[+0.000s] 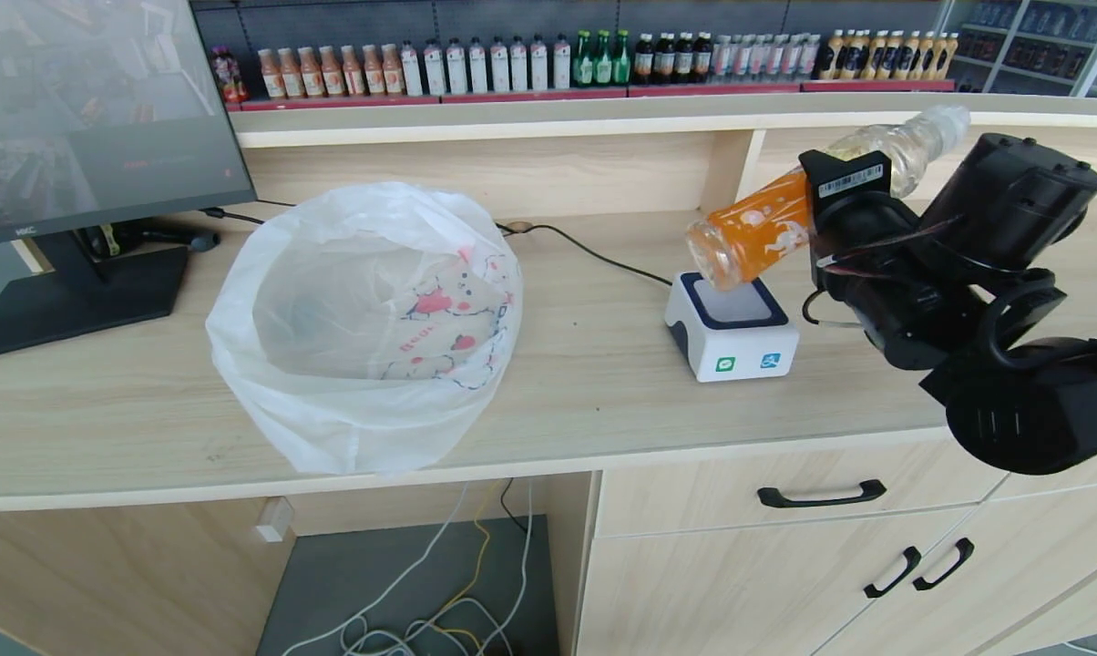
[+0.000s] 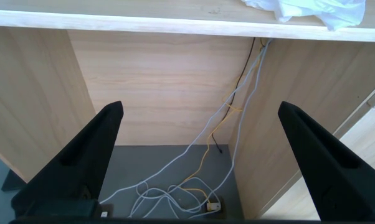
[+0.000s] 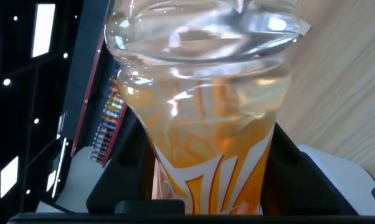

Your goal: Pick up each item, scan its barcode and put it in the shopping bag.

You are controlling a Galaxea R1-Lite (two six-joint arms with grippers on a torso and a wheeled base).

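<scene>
status: scan step in hand, judged from present positions.

1. right pincer point(image 1: 842, 214): clenched on the orange drink bottle point(image 1: 763, 228). the bottle is tilted, its low end just above the glass top of the scanner point(image 1: 733, 330), not touching it. in the right wrist view the bottle point(image 3: 206, 124) sits between my fingers.
2. left pincer point(image 2: 200, 112): released, holding nothing, hanging low in front of the counter point(image 1: 603, 410), facing the cables beneath it.
3. shopping bag point(image 1: 266, 401): stands open on the counter, well apart from the scanner. whether any item lies inside, i cannot tell.

done: pick-up of this bottle. remaining: confirm the barcode faces the scanner, then place the bottle in the bag.
</scene>
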